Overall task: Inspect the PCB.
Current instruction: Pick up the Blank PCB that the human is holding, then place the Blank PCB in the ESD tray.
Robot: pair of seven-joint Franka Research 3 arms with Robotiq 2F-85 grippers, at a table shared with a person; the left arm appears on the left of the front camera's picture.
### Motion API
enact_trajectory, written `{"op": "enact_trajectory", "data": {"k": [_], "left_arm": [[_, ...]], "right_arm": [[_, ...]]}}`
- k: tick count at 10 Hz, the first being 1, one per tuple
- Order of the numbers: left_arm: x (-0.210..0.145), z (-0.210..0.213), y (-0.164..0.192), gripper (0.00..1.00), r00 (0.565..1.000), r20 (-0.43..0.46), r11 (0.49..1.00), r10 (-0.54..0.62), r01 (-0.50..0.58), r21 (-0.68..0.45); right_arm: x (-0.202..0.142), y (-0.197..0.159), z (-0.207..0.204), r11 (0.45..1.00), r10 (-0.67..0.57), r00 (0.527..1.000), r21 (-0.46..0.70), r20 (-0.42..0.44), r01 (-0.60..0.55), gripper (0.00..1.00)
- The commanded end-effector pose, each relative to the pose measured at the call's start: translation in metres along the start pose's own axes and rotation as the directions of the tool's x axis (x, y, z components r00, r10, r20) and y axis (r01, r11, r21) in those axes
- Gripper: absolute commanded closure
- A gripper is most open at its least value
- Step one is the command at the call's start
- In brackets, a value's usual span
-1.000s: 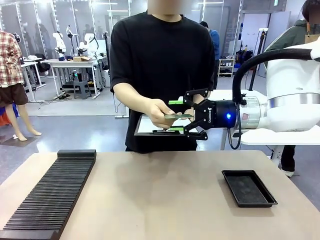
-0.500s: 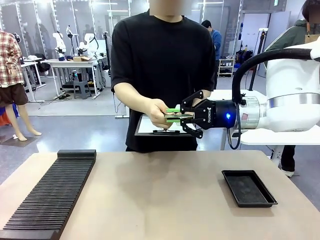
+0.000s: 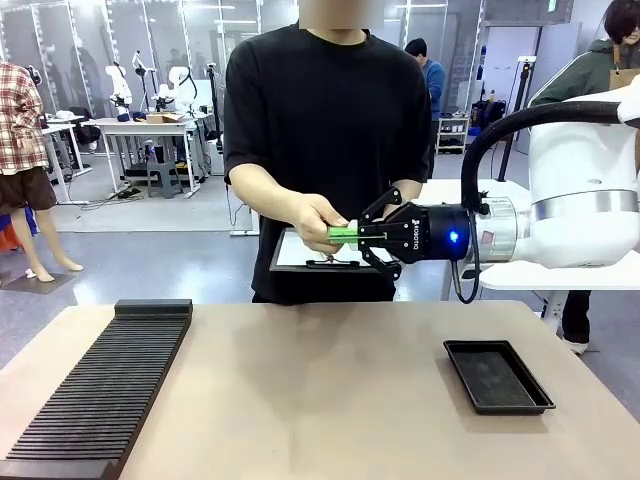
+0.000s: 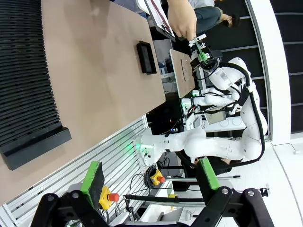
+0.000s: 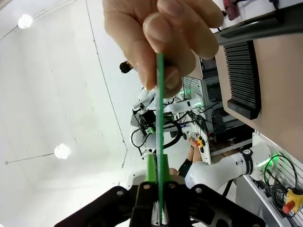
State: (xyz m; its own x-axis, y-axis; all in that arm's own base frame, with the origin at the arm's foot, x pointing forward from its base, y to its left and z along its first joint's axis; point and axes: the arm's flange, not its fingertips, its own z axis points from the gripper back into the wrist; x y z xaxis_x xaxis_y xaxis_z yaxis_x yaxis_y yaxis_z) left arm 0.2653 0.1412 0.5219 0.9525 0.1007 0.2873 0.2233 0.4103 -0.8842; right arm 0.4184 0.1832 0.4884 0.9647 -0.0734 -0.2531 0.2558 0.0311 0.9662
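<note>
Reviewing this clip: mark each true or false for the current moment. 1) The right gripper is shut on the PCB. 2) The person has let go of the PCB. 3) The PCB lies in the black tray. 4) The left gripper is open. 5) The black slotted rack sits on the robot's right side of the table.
1) True: the right gripper is clamped on the PCB.
2) False: the person's hand pinches the PCB's far end.
3) False: the PCB is held in the air between the hand and the gripper; the black tray sits on the table at the robot's right.
4) True: the left gripper has its fingers spread, with nothing between them.
5) False: the slotted rack is on the robot's left side.
</note>
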Motion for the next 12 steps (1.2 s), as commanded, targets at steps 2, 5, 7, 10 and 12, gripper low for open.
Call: {"op": "enact_trajectory", "data": {"k": [2,5,7,10,12], "left_arm": [[0.0022,0.0007,-0.0003,0.0,1.0,-0.002,1.0,-0.001,0.001,0.0],[0.0022,0.0007,-0.0003,0.0,1.0,-0.002,1.0,-0.001,0.001,0.0],[0.0022,0.0007,-0.0003,0.0,1.0,-0.002,1.0,-0.001,0.001,0.0],[0.0022,0.0007,-0.0003,0.0,1.0,-0.002,1.0,-0.001,0.001,0.0],[0.0022,0.0007,-0.0003,0.0,1.0,-0.002,1.0,-0.001,0.001,0.0]], "right_arm": [[0.0,0.0016,-0.0005,1.0,0.003,1.0,0.001,-0.001,-0.003,1.0],[0.0,0.0016,-0.0005,1.0,0.003,1.0,0.001,-0.001,-0.003,1.0],[0.0,0.0016,-0.0005,1.0,0.003,1.0,0.001,-0.001,-0.003,1.0],[0.0,0.0016,-0.0005,1.0,0.003,1.0,0.001,-0.001,-0.003,1.0],[0.0,0.0016,-0.0005,1.0,0.003,1.0,0.001,-0.001,-0.003,1.0]]}}
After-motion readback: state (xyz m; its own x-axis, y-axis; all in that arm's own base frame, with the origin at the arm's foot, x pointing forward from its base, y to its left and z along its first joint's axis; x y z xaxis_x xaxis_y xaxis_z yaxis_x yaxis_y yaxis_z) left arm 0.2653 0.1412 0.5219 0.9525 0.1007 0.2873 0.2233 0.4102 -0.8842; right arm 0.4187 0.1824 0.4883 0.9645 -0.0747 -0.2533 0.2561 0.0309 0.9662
